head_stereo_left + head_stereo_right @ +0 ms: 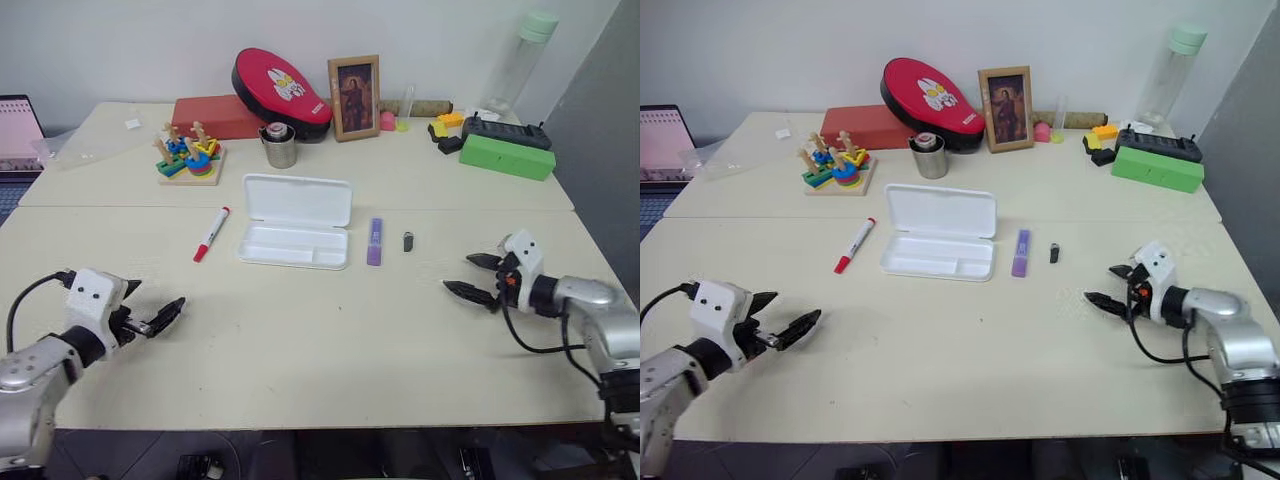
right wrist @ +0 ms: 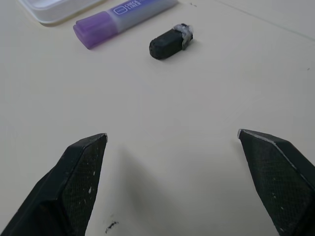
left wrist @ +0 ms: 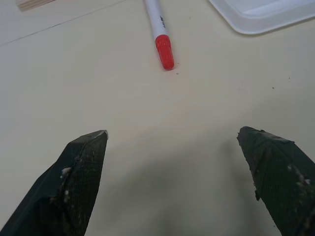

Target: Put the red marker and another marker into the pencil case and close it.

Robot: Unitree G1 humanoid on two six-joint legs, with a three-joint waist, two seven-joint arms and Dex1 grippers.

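**Both tools wide open, nothing picked up yet**

Nearest me, my left tool (image 1: 150,318) hangs low over the bench (image 1: 320,370) at about eight o'clock, jaws spread wide and empty. My right tool (image 1: 478,277) sits at about four o'clock, also spread wide and empty.

Further out, the red marker (image 1: 211,234) lies flat at about one o'clock from my left tool, just beside the pencil case (image 1: 295,222) but not touching it. The purple marker (image 1: 374,241) lies on the case's other side, with a small dark cap-like piece (image 1: 408,241) close to its right.

The risks, as I judge them: both markers are round and lie flat, so a badly centred pinch could roll them away or knock them against the case. My right tool could take the dark piece instead of the purple marker. Pushing the light case could slide it.

The case stands open, lid laid back toward twelve o'clock; its tray looks empty. Beyond it, a metal cup (image 1: 280,146) holds something I cannot make out.
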